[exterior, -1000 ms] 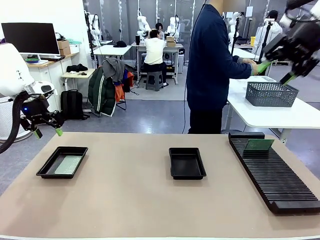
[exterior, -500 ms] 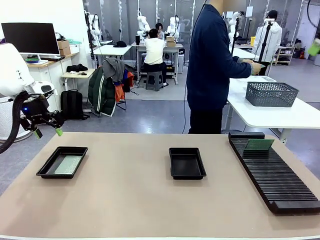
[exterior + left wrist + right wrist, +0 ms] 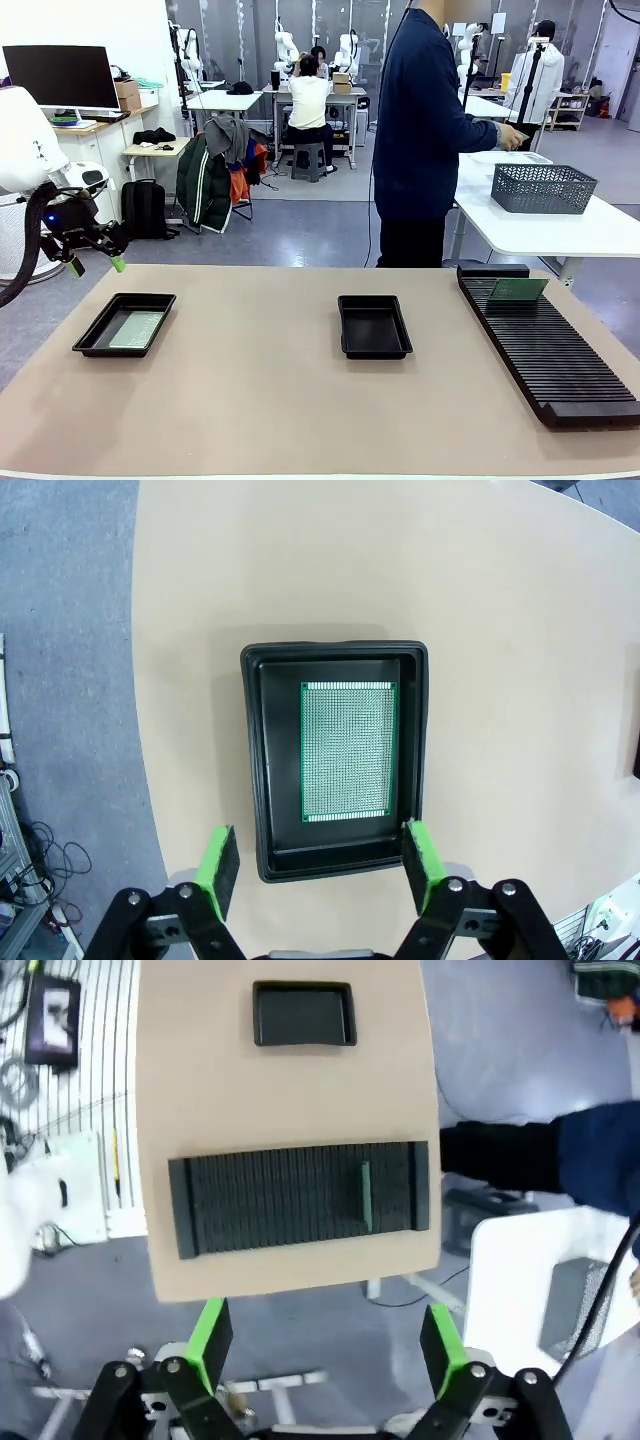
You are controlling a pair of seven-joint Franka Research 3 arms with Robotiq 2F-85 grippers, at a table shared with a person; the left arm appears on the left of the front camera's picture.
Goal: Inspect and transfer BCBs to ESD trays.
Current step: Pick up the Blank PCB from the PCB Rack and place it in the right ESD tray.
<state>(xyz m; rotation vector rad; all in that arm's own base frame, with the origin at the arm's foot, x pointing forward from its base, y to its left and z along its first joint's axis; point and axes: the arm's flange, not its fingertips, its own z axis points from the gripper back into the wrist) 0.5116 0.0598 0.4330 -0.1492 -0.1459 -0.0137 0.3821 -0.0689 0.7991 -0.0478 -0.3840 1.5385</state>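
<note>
Left gripper (image 3: 97, 266) off table's 9 o'clock edge, jaws wide, gripping nothing; arm cut off by frame. Left ESD tray (image 3: 255, 780) under it, BCB (image 3: 348, 752) flat on floor. Middle ESD tray (image 3: 375, 352) at table centre. Ribbed rack (image 3: 550, 350) at its 3 o'clock; second BCB (image 3: 518, 289) upright in far slots, lower edge hidden. Right gripper (image 3: 326, 1340) high above rack, jaws wide, gripping nothing. Its view blurred; second BCB only thin green line.
</note>
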